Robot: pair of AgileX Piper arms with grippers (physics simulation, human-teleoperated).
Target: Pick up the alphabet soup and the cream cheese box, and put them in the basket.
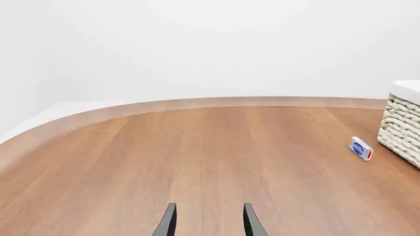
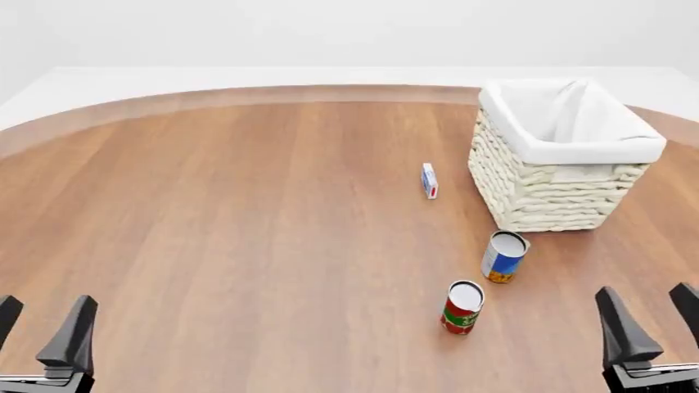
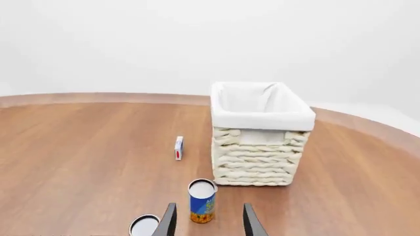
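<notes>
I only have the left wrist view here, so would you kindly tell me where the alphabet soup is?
Observer: The alphabet soup stands upright just in front of the basket, on the near side.
Operator: Is anything else close to it?
Observer: Yes, a red and green can stands nearer still, apart from it.
Operator: Thank you. Is the right tool ready?
Observer: The right tool is open, holding nothing, with the soup just beyond its tips.
</notes>
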